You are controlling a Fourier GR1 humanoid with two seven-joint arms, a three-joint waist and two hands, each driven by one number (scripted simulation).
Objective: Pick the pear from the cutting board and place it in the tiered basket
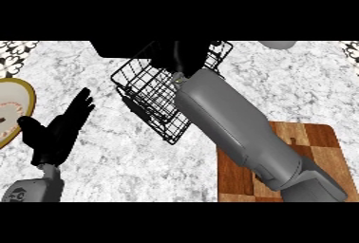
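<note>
- Nearest the lens, grey right forearm (245, 137): rises from the lower right edge, crosses the cutting board's left part and slants up-left to the tiered basket, hiding much of both.
- Marble counter (280, 85): white with grey veins, under everything, spreading on all sides of the basket.
- Tiered basket (151, 102): black wire, tilted as seen from above, near the top centre; dark shape behind its upper left corner, too dim to name.
- Cutting board (316, 156): patchwork of brown wood blocks, down and right of the basket, well apart from it, small hole near its upper edge; bare wood wherever visible.
- Left hand (60, 130): black, left of the basket and apart from it, fingers straight and pointing up-right toward it, thumb out to the left, holding nothing, resting above its grey wrist at the lower left edge.
- Plate (24, 102): pale with a gold rim, far left of the basket, cut by the left edge, just beside the left thumb.
- Right hand (179, 59): black, inside the basket's upper part, dark against dark wire; fingers wide or curled, cannot tell.
- Pear: seen nowhere, neither on the board nor in the basket's open parts; cannot tell where.
- Grey rounded object (280, 44): up and right of the basket, cut by the top edge.
</note>
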